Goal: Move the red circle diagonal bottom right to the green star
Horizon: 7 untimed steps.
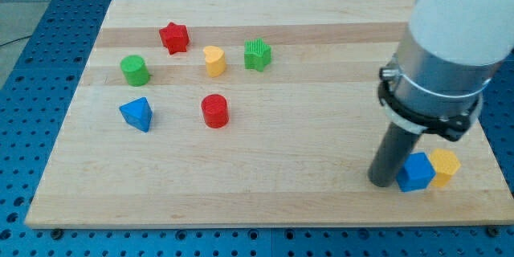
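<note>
Red circle (214, 111) sits left of centre on the wooden board (321, 56), below the yellow heart (214, 61) and down-left of the green star (257, 55). Green cylinder (135, 70), blue triangle (136, 114) and red star (173, 38) further left. Looks small, rigid, light, smooth plastic; likely slides easily, may spin or slip off if hit off-centre. Best contact: middle of its left side, pushing toward view's right. My tip (383, 183) far off, bottom right, touching or just beside the blue cube (416, 172), with a yellow block (444, 167) behind. Bare rod, holds nothing.
</note>
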{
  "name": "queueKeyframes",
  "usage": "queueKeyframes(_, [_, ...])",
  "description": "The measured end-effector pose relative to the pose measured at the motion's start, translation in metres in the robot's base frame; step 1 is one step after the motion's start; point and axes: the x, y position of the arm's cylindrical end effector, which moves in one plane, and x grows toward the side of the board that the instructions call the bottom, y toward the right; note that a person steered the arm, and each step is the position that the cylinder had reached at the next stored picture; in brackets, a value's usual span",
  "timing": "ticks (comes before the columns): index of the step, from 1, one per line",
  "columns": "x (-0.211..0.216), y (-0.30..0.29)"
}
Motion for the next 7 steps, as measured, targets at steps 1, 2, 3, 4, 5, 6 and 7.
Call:
queueKeyframes(1, [0.012,-0.056])
queueKeyframes(2, [0.026,-0.128])
queueKeyframes(3, [-0.018,-0.192])
queueKeyframes(4, [-0.072,-0.219])
queueKeyframes(5, [-0.077,-0.242])
queueKeyframes(6, [-0.081,-0.244])
queueKeyframes(7, [-0.1,-0.23])
